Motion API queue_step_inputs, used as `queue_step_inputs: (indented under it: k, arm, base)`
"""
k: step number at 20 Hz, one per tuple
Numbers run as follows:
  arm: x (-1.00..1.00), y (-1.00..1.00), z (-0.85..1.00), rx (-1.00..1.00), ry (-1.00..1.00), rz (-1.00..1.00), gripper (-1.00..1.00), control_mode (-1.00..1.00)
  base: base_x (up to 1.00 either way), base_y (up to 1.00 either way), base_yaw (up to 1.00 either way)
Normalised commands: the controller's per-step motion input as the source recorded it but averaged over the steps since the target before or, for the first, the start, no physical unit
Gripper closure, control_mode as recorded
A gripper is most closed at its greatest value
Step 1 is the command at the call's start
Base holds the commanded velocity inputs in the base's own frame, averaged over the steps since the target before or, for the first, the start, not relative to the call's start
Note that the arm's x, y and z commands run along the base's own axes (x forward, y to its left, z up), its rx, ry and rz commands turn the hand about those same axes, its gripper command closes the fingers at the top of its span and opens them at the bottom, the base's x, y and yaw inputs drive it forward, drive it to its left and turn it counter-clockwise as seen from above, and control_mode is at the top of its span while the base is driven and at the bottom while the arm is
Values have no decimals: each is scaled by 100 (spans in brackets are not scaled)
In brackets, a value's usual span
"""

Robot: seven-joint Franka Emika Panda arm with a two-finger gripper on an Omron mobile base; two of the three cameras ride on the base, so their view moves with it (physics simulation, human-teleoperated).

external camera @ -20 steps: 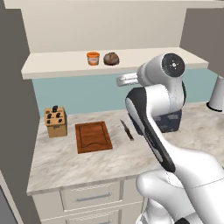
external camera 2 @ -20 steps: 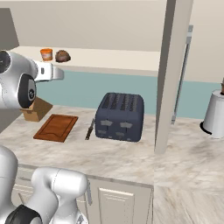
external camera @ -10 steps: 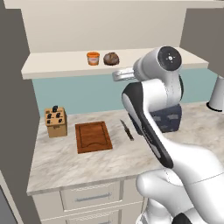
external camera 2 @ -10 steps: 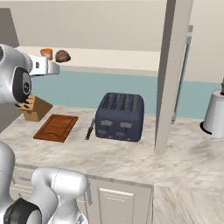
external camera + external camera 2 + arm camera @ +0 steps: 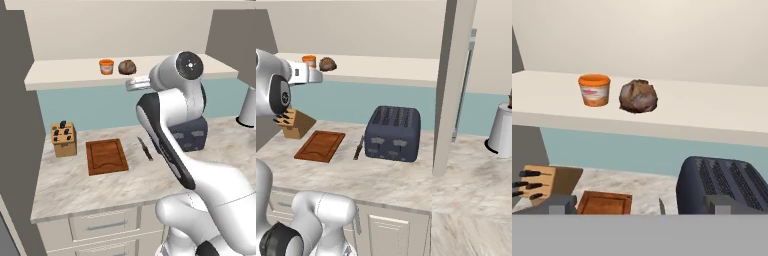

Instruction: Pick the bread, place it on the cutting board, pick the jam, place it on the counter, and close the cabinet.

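On the cabinet (image 5: 712, 107) shelf, bread (image 5: 638, 96) sits beside jam (image 5: 594, 90), with a small gap between them.

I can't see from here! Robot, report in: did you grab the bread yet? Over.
Fingers apart, holding nothing. Bread on cabinet shelf beside jam, not yet grabbed. Path to it looks clear.

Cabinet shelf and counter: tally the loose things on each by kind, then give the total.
Cabinet shelf:
jam jar: 1
bread loaf: 1
Counter:
cutting board: 1
knife block: 1
knife: 1
toaster: 1
white appliance at the far right: 1
Total: 7
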Motion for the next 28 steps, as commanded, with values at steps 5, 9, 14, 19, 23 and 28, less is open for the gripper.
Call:
queue_step_inputs:
  k: [5,9,14,19,23,28]
  arm:
    - [23,6,0,0,-3,0,-100,-100]
    - [33,1,0,1,-2,0,-100,-100]
    - [40,0,0,2,-1,0,-100,-100]
    - [42,1,0,0,0,0,-100,-100]
    - [39,0,0,0,0,0,-100,-100]
    - [39,2,0,0,0,0,-100,-100]
  base:
    - [0,0,0]
    - [0,0,0]
    - [0,0,0]
    - [0,0,0]
    - [0,0,0]
    - [0,0,0]
